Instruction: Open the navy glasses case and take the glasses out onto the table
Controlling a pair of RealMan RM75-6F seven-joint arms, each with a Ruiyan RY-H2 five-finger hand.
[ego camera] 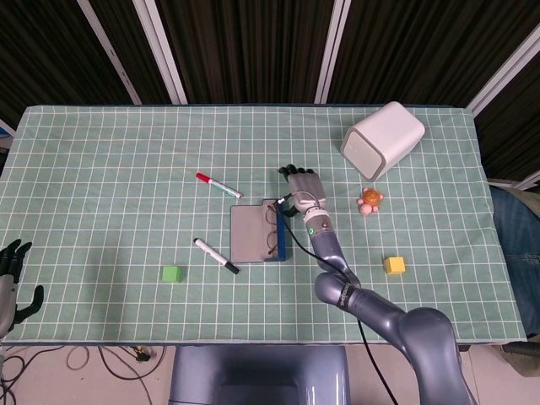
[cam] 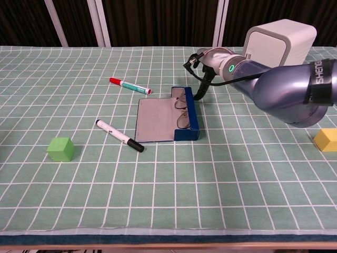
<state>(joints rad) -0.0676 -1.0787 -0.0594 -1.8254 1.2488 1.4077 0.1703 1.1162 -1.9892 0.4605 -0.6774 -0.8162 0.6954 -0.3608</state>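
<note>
Green checked cloth is covering the table (ego camera: 101, 160), and I am reaching my right hand (ego camera: 301, 187) to the far end of the navy glasses case (cam: 187, 115). The case is lying open near the middle, grey flap spread flat, so opening looks done. The glasses (cam: 181, 110) are still sitting inside against the navy wall; lifting them out remains. My fingers are not gripping anything. My left hand (ego camera: 12, 278) is resting open, partly cut off at the edge.

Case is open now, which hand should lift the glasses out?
Right. The right hand is already beside the open navy glasses case, glasses within close reach. The left hand sits over the table's near-left part.
</note>
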